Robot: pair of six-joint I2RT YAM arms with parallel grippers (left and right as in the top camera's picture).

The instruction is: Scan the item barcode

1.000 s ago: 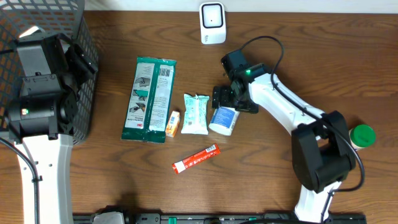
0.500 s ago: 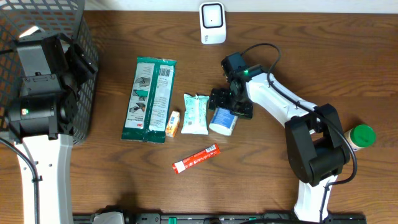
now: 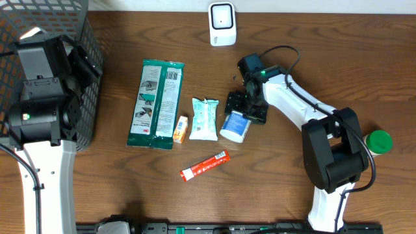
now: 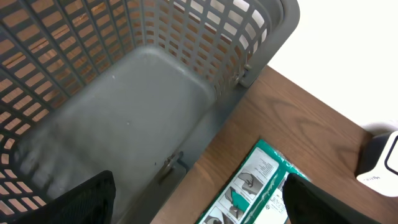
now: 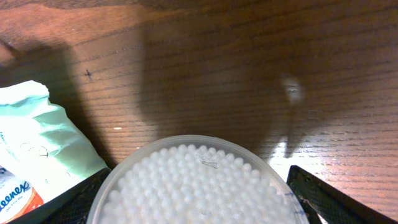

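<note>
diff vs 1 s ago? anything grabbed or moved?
The right gripper shifted slightly above the cotton swab tub, and its arm's elbow swung with it. Its jaws straddle the tub, but whether they grip it cannot be told. The tub has not visibly moved. Unchanged: left gripper open over the basket, green pack, tissue pack, red tube, scanner.

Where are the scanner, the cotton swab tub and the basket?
white scanner [image 3: 221,24]: overhead view, on its front face.
cotton swab tub [image 5: 199,186]: right wrist view, on the swab heads at its top.
basket [image 4: 143,93]: left wrist view, on its bare floor.
</note>
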